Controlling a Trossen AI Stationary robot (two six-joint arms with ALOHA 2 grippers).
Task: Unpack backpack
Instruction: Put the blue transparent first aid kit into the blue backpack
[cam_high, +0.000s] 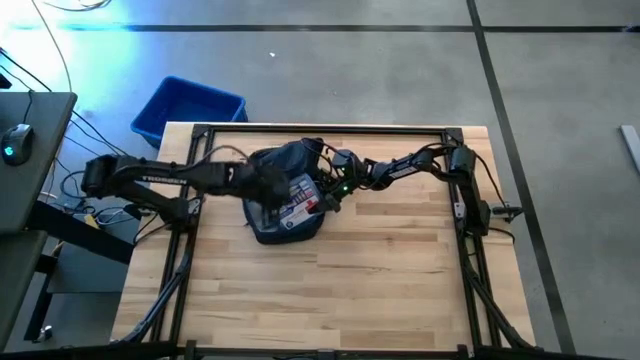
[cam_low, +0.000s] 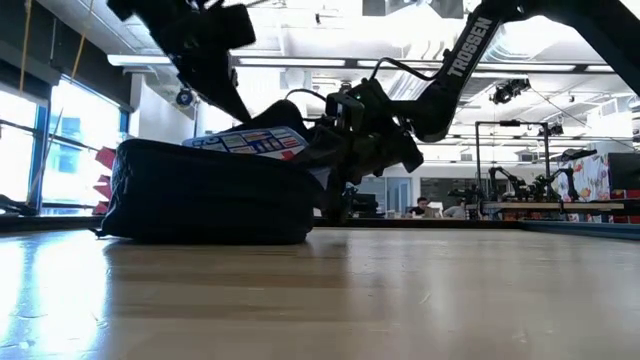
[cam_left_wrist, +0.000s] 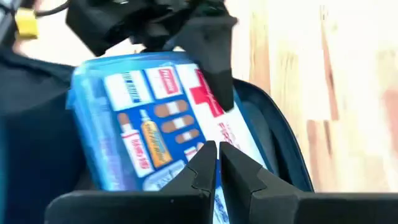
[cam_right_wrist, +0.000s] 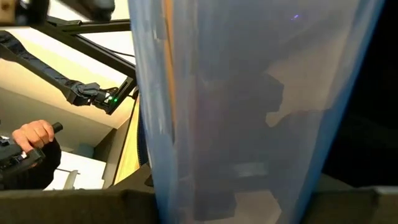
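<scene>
1. The dark navy soft fabric backpack (cam_high: 283, 195) lay near the tabletop's far edge, mouth open.
2. My right gripper (cam_high: 335, 186) clamped the translucent blue plastic first-aid box (cam_left_wrist: 146, 115), which stood partly out of the mouth.
3. My left gripper (cam_left_wrist: 217, 163) was closed, empty, beside the box.
4. Judgement: pin the fabric down and draw the box straight out to avoid snagging.
</scene>
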